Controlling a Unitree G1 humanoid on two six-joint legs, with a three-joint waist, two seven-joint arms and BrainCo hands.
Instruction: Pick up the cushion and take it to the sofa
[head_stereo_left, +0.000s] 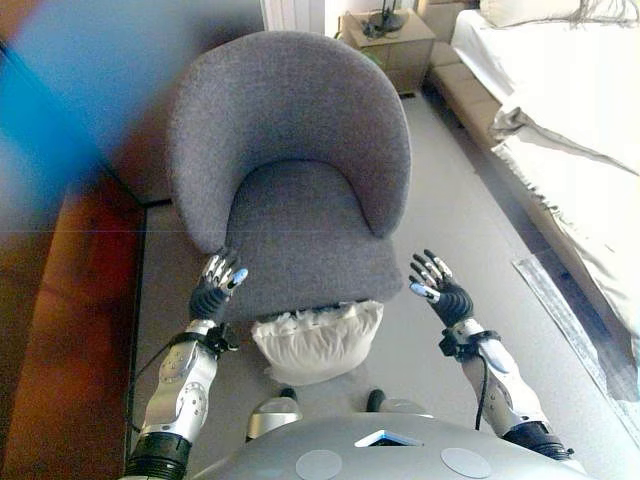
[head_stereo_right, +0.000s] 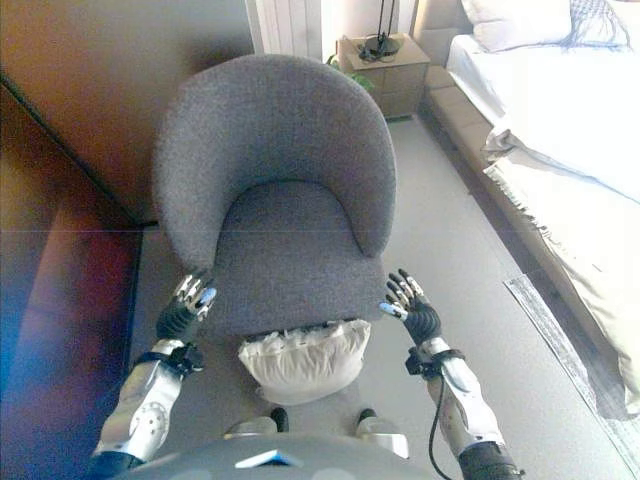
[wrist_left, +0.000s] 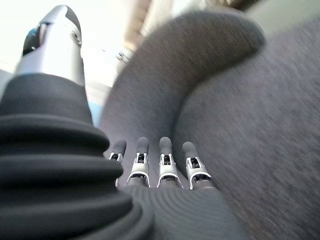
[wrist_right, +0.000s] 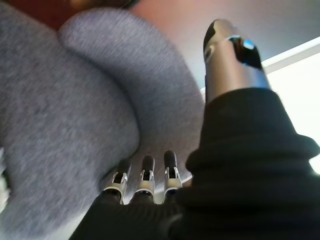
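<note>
While both arms are reaching forward, the left hand (head_stereo_left: 218, 282) is hovering at the front left corner of a grey upholstered armchair (head_stereo_left: 290, 150), and the right hand (head_stereo_left: 437, 286) is hovering just off the chair's front right corner. Both hands are spread open with fingers (wrist_left: 165, 161) straight and relaxed, and neither is holding anything. From the wrist cameras, each hand's fingers are pointing toward the chair's grey fabric, with the thumbs standing apart.

A white cushion (head_stereo_left: 318, 340), ruffled along its top edge, is sitting low between the two hands, pressed against the front edge of the chair seat and close to the robot. Neither hand is touching it.

Beyond the chair, a small wooden bedside table (head_stereo_left: 392, 45) is standing against the far wall with a dark lamp base (head_stereo_right: 380, 44) on top. On the robot's right, a bed (head_stereo_left: 570, 120) with white bedding is running along a pale grey carpeted floor (head_stereo_left: 460, 210). On the robot's left, a reddish-brown wooden surface (head_stereo_left: 60, 330) is bordering the carpet.
</note>
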